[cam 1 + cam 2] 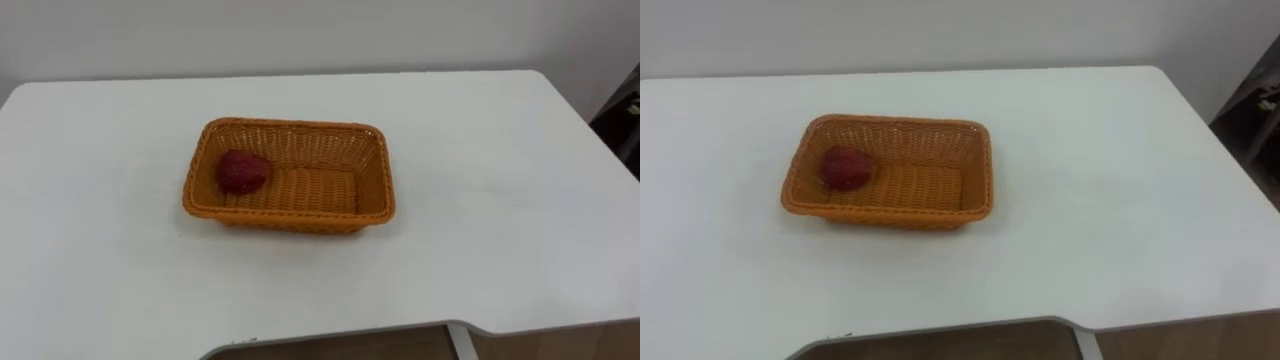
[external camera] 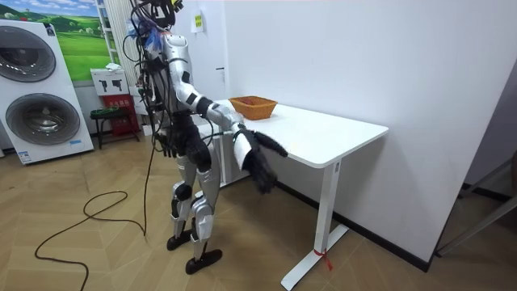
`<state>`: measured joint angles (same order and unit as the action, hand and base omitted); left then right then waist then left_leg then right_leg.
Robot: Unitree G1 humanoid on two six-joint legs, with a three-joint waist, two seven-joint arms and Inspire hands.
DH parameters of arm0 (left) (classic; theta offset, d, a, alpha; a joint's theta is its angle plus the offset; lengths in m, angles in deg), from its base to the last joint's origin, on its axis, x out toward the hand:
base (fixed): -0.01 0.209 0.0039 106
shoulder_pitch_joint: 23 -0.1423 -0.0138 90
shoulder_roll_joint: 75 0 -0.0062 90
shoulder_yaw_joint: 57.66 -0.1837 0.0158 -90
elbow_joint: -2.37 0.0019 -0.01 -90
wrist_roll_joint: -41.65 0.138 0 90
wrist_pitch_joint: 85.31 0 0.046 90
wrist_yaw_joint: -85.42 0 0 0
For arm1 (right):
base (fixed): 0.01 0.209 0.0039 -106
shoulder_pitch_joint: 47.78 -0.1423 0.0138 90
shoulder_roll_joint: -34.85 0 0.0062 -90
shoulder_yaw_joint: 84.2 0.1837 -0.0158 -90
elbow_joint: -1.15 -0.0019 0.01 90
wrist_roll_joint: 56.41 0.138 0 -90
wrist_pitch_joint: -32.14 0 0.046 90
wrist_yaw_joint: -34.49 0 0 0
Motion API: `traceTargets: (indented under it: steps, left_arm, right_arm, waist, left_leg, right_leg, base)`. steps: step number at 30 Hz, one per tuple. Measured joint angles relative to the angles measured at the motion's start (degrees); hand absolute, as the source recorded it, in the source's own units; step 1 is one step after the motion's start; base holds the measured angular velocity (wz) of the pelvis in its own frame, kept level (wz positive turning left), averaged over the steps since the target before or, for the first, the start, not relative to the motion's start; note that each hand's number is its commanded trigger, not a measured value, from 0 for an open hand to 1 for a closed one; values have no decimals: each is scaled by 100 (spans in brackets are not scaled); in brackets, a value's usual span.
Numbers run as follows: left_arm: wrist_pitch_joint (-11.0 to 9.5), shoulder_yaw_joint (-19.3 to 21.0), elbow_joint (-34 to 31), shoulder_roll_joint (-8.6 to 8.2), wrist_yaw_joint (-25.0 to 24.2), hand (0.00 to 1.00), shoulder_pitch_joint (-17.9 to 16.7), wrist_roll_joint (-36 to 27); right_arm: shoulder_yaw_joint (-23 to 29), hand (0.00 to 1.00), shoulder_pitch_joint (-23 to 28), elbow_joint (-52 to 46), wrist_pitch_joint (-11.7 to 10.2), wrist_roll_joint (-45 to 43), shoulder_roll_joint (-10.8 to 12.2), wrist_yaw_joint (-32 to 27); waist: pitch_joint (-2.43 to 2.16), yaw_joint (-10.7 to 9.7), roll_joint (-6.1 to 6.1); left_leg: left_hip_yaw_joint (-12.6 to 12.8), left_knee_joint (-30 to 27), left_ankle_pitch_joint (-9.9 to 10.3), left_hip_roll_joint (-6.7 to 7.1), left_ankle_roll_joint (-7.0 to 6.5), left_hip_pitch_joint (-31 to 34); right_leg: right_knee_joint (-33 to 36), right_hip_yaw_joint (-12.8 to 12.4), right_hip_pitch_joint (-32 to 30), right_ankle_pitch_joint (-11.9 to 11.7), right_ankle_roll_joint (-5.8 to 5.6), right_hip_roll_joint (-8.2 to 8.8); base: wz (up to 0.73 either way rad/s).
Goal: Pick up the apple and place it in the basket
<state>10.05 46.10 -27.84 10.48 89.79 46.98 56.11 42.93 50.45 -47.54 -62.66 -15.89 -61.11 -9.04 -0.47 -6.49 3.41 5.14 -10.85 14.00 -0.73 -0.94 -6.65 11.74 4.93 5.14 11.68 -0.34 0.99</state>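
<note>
As the apple [image 1: 243, 172] lies at the basket's [image 1: 384, 188] left end, the left hand [image 2: 272, 146] is nearer, its grip unreadable.

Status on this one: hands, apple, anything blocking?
One hand and other hand low at the table near edge. Apple lies in the orange basket, left end. Nothing blocking the basket.

A woven wicker-look basket [image 1: 290, 215] holds a dull-skinned apple [image 1: 243, 172] on a smooth matt table [image 1: 500, 200]
</note>
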Motion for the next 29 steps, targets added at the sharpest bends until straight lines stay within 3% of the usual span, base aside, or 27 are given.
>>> traceTargets:
  steps: [6,9,11,15,19,23,29]
  left_arm:
    - [73,7,-166,-59,-25,0,24,-27]
    - [106,-1,-158,-88,-46,0,41,-23]
    - [105,-3,-15,-134,-111,0,156,29]
    - [119,-87,85,-163,-137,0,218,31]
    - [169,-138,96,-209,-105,0,259,30]
    - [156,-405,221,-224,-101,0,366,7]
    - [163,-753,254,-282,-102,0,485,-18]
  right_arm:
    - [-37,0,205,1468,142,169,362,293]
    - [-546,0,381,1989,271,136,634,605]
    - [-1047,0,418,2523,442,-248,815,1061]
    - [-1866,0,319,3178,690,-725,908,1844]
    - [-2254,0,308,3172,739,-1337,1085,2474]
    - [-3074,0,181,3173,742,-2382,1115,3002]
    - [-3798,0,-232,3089,732,-2581,1129,3659]
  waist:
    - [6,50,3]
    - [24,104,5]
    - [30,243,-16]
    - [36,372,-78]
    - [35,403,-187]
    - [64,528,-280]
    - [75,676,-270]
  left_leg:
    - [14,18,-1,5,1,-24]
    - [-9,20,-1,4,1,-3]
    - [49,24,-1,0,1,-21]
    - [89,84,2,-8,0,-101]
    - [82,98,2,-7,0,-111]
    - [105,113,2,-7,0,-130]
    - [92,109,2,-10,0,-111]
  right_leg:
    - [-20,-33,-29,12,0,-4]
    - [-25,-39,-39,14,2,-7]
    - [-24,-86,-41,12,1,-13]
    - [-18,-167,-25,10,1,-26]
    - [-25,-155,-15,8,0,-29]
    - [-22,-162,-23,8,-1,-31]
    - [-34,-144,-22,8,0,-28]
  base:
    - [-1]
    - [0]
    - [-9]
    - [-10]
    - [1]
    - [-4]
    - [0]
